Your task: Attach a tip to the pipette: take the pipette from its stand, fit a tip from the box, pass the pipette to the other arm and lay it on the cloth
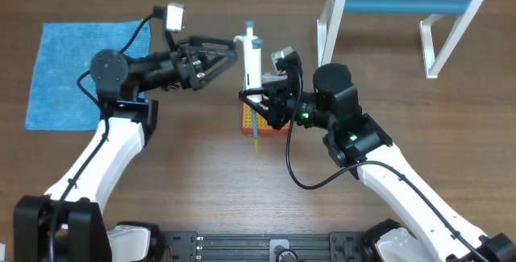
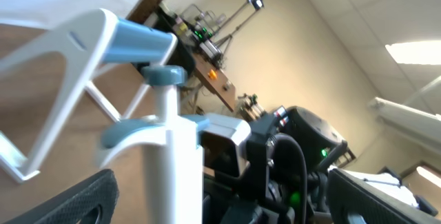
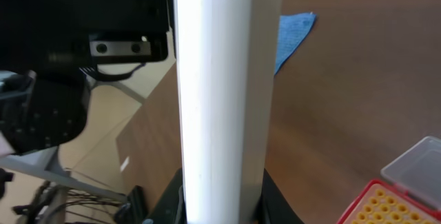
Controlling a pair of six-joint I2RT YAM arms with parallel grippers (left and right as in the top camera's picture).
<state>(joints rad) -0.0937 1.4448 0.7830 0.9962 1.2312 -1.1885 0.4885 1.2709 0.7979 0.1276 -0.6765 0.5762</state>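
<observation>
The white pipette (image 1: 251, 62) with a blue top stands upright over the tip box (image 1: 269, 119), a yellow tip (image 1: 255, 137) on its lower end. My right gripper (image 1: 258, 98) is shut on the pipette's lower body (image 3: 220, 100). My left gripper (image 1: 235, 52) is open at the pipette's upper part, with its fingers just to the left of the pipette's body (image 2: 172, 162) and not touching it. The blue cloth (image 1: 81, 72) lies flat at the far left, and a corner of the cloth (image 3: 293, 34) shows behind the pipette.
The white and blue pipette stand (image 1: 403, 8) is at the back right, and the stand (image 2: 83, 58) sits behind the pipette in the left wrist view. The red tip box (image 3: 393, 203) with yellow inserts has its clear lid open. Bare wooden table lies in front of both arms.
</observation>
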